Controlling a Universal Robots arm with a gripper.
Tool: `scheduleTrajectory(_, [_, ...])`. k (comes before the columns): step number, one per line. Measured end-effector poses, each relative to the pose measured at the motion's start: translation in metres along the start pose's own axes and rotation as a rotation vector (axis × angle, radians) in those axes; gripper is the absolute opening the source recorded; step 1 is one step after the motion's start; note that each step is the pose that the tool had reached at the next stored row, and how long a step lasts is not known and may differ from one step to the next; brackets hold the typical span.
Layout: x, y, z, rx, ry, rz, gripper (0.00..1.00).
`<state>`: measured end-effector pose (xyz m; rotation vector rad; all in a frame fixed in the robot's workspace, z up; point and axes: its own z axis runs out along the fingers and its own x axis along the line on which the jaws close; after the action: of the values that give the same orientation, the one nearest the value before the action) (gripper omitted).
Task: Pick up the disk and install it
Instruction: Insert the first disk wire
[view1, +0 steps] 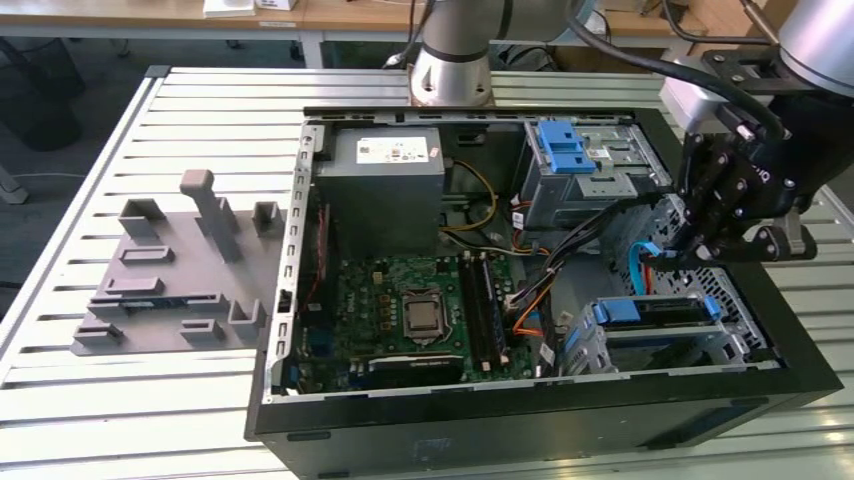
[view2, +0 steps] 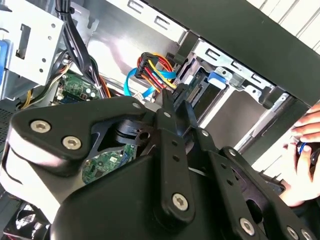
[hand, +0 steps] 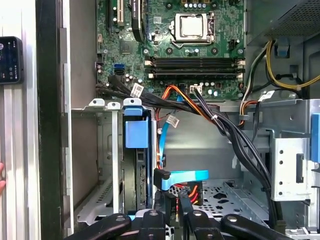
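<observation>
Jaws of the gripper closed around a cable connector, not the disk, which sits upright in its bay in the computer case, just beside the fingertips.

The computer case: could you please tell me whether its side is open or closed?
Open: the computer case has no side cover, and the motherboard lies exposed.

power supply behind motherboard, fixture block beside case
</observation>
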<state>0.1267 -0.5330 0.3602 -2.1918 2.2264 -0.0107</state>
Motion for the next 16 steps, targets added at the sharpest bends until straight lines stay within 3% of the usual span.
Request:
scheduleTrajectory(5, [-0.0001, -0.0004, 0.0046, 0.0002, 0.0091, 0.003, 0.23])
scheduleTrajectory(6, [-0.0001, -0.0005, 0.0052, 0.0002, 0.0101, 0.004, 0.17])
scheduleTrajectory(9, [-0.0001, -0.0008, 0.0054, -0.0004, 0.0105, 0.004, 0.16])
scheduleTrajectory(10, [0.0, -0.0015, 0.0055, -0.0064, 0.01, 0.004, 0.16])
scheduleTrajectory(11, [0.0005, -0.0023, 0.0056, -0.0219, 0.0096, 0.004, 0.16])
scheduleTrajectory(13, [0.0029, -0.0029, 0.0062, -0.0443, 0.0101, 0.005, 0.16])
scheduleTrajectory(14, [0.0046, -0.0032, 0.0069, -0.0504, 0.0102, 0.005, 0.16])
scheduleTrajectory(16, [0.0088, -0.0033, 0.0096, -0.0519, 0.0089, 0.005, 0.16])
